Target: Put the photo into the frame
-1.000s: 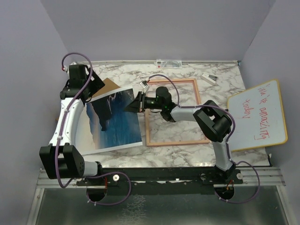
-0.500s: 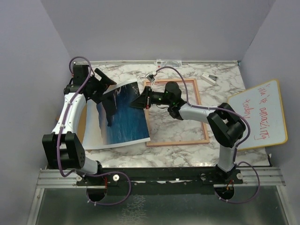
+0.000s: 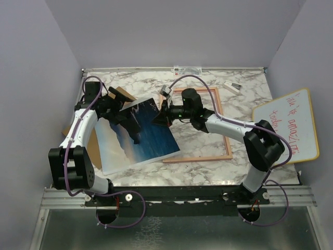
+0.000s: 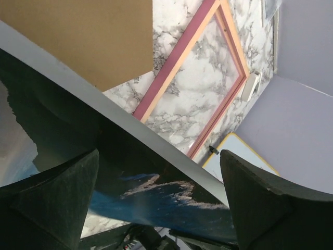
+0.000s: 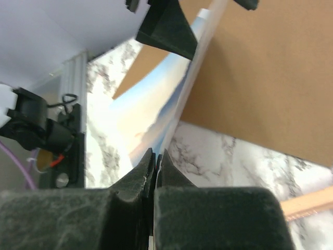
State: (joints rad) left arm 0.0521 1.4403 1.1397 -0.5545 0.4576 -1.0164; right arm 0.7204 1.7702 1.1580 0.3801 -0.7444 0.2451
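Observation:
The photo [image 3: 140, 138], blue sea and dark cliffs with a white border, hangs tilted over the table's left middle, and its lower right corner overlaps the left rim of the frame [image 3: 203, 158]. My right gripper [image 3: 157, 117] is shut on the photo's right edge; in the right wrist view the jaws [image 5: 156, 156] pinch the thin edge of the photo [image 5: 156, 109]. My left gripper [image 3: 126, 108] stands open over the photo's upper left. Its wide-apart fingers [image 4: 52, 208] straddle the photo [image 4: 156, 198] without touching it. The pink frame [image 4: 171, 73] lies flat beyond.
A brown backing board [image 3: 83, 143] lies under the photo at the left, also seen as the board [image 4: 93, 36]. A wood-edged whiteboard [image 3: 286, 127] with red writing leans at the right. A small white item [image 3: 232, 87] lies at the back right.
The photo has swung and shifted right, so its corner now lies over the frame's left rim. The left gripper opened fully and moved right with it. The right gripper stayed shut on the edge.

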